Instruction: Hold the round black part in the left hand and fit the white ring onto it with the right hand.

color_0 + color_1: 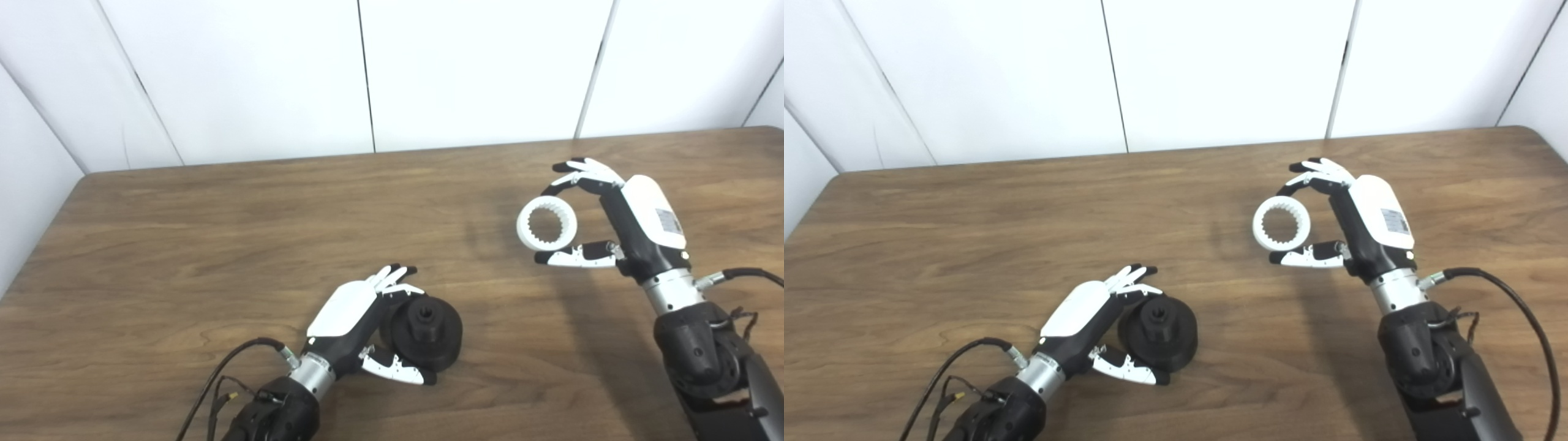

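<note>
The round black part (427, 332) rests on the wooden table (245, 233) near the front, flat so its hub faces up. My left hand (361, 318) cups it from the left, fingers behind its upper edge and thumb under its lower edge. The white ring (547, 226), toothed on the inside, is held off the table at the right. My right hand (612, 214) is shut on it, fingers on its top rim and thumb on its bottom rim. The ring is well to the right of the black part and farther back.
White wall panels (478, 67) stand behind the table's far edge. Black cables (226, 367) trail from both wrists near the front edge. The table's right rear corner (765, 131) is rounded.
</note>
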Available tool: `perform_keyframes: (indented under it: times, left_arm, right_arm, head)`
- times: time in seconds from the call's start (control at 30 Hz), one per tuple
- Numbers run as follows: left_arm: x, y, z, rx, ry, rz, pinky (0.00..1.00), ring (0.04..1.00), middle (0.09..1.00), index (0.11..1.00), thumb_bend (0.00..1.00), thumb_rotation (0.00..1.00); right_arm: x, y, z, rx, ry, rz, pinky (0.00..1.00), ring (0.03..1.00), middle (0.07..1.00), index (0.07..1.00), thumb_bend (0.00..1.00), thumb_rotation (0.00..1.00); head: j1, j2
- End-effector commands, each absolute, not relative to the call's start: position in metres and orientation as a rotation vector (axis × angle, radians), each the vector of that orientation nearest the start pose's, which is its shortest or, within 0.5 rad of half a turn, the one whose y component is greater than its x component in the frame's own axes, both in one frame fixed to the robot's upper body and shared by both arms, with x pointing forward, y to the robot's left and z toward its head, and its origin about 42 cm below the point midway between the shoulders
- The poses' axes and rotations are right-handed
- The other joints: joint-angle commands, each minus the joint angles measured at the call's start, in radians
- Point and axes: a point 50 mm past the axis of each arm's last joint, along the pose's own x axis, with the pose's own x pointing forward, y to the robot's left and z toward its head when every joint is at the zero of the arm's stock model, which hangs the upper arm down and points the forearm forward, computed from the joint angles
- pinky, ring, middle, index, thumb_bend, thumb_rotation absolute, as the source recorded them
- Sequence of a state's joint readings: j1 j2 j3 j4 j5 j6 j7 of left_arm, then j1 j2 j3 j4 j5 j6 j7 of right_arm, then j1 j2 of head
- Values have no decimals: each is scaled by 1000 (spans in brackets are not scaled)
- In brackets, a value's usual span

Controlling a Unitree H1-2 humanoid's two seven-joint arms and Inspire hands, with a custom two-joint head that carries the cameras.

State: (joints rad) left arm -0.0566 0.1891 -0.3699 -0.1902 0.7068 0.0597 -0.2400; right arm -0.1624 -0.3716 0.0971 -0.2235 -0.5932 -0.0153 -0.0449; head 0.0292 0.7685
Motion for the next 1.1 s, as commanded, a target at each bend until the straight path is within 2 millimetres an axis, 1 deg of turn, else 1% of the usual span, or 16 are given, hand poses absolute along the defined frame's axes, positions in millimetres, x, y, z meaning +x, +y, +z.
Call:
perform_keyframes:
  times: [0.0,0.07,0.17,0.33,0.57,0.63,0.8,0.93,1.07]
  left_arm:
    - [282,157,136,923,-172,-519,953,1000,967,713,980,299]
    - [282,156,136,924,-169,-520,954,1000,968,714,979,297]
    - [282,154,136,922,-168,-521,952,1000,969,715,980,286]
    - [282,150,136,913,-172,-521,949,1000,970,714,981,269]
    - [281,147,136,905,-180,-517,951,1000,970,711,984,272]
    - [281,147,136,905,-180,-516,958,1000,970,711,983,276]
    - [281,146,136,903,-180,-517,974,1000,972,713,981,284]
    - [282,146,137,906,-180,-516,975,1000,973,713,983,288]
    - [282,145,137,904,-179,-517,976,1000,974,715,983,292]
  right_arm:
    - [318,-261,238,-891,-522,26,791,884,810,482,519,138]
    - [315,-256,239,-862,-509,49,797,887,811,482,519,138]
    - [310,-248,239,-839,-501,72,767,877,801,481,519,139]
    - [303,-237,238,-826,-504,106,751,870,798,481,521,138]
    - [294,-219,232,-804,-518,184,754,876,805,481,519,140]
    - [292,-213,230,-802,-518,208,738,871,804,481,519,142]
    - [287,-198,226,-798,-508,260,750,871,806,481,519,144]
    - [285,-191,222,-806,-505,288,752,864,806,481,519,146]
    - [283,-180,217,-808,-495,335,792,865,808,481,519,147]
  head:
    - [0,1]
    - [2,3]
    - [8,6]
    - [11,10]
    - [18,13]
    - [24,14]
    - [29,16]
    - [31,16]
    - [41,20]
